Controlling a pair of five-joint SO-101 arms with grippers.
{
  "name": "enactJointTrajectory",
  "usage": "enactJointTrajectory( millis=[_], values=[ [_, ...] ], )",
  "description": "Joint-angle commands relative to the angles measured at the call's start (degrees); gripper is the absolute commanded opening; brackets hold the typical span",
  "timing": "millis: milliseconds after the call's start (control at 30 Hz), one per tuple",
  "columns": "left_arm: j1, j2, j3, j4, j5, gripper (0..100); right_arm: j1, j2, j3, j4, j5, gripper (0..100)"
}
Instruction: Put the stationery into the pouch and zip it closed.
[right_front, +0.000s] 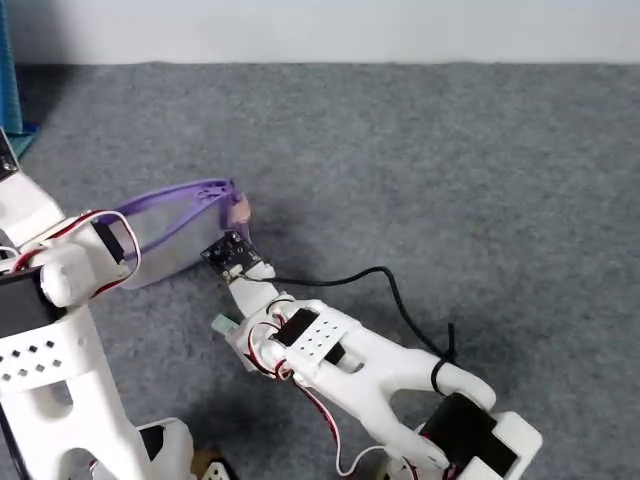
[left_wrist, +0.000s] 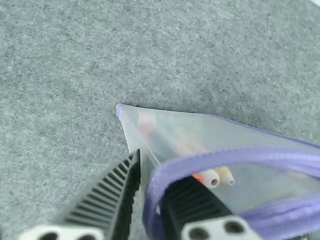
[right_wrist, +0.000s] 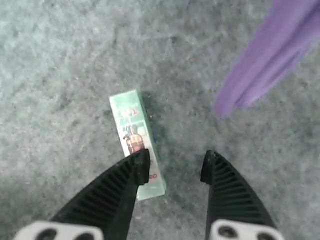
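1. The left gripper (left_wrist: 152, 176) is clamped on the pouch (left_wrist: 200, 130). The purple zip edge is pinched between its fingers, so the mouth is held up off the carpet (right_front: 450, 150).
2. Pens (left_wrist: 212, 178) are seen through the pouch's clear wall, already inside.
3. A small green box (right_wrist: 136, 142) lies flat on the carpet, outside the pouch and just beside its mouth.
4. The right gripper (right_wrist: 176, 161), the nearer one to the box, is held over it with jaws spread and empty.
5. The box's long axis is roughly in line with the fingers. One fingertip overlaps the box's near end, while the gap stands over bare carpet on the pouch side. A sideways shift away from the pouch is judged necessary before closing.
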Motion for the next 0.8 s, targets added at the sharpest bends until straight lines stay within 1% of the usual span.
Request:
enactJointTrajectory(
  millis=[0, 67, 100, 167, 300, 433, 600, 767],
  values=[
    [-0.4, -0.2, -3.6, 0.2, 0.2, 1, -0.4, 1.4, -0.1, 1.0, -0.1, 9.1],
    [-0.4, -0.2, -3.6, 0.2, 0.2, 1, -0.4, 1.4, -0.1, 1.0, 0.0, 4.1],
    [-0.4, -0.2, -3.6, 0.2, 0.2, 1, -0.4, 1.3, -0.1, 1.0, 0.0, 3.5],
    [-0.4, -0.2, -3.6, 0.2, 0.2, 1, -0.8, 1.3, -0.1, 1.0, -0.1, 5.7],
    [-0.4, -0.2, -3.6, 0.2, 0.2, 1, -1.1, -0.7, -0.1, 1.3, -0.2, 13.8],
    [-0.4, -0.2, -3.6, 0.2, 0.2, 1, -1.1, -5.9, -0.3, 6.4, -0.3, 19.5],
    [-0.4, -0.2, -3.9, 0.2, 0.3, 1, -3.6, -11.8, -0.1, 11.9, -0.4, 19.5],
    [-0.4, -0.2, -3.9, 0.2, 0.4, 1, -6.8, -12.2, 0.1, 10.5, -0.5, 19.5]
  ],
)
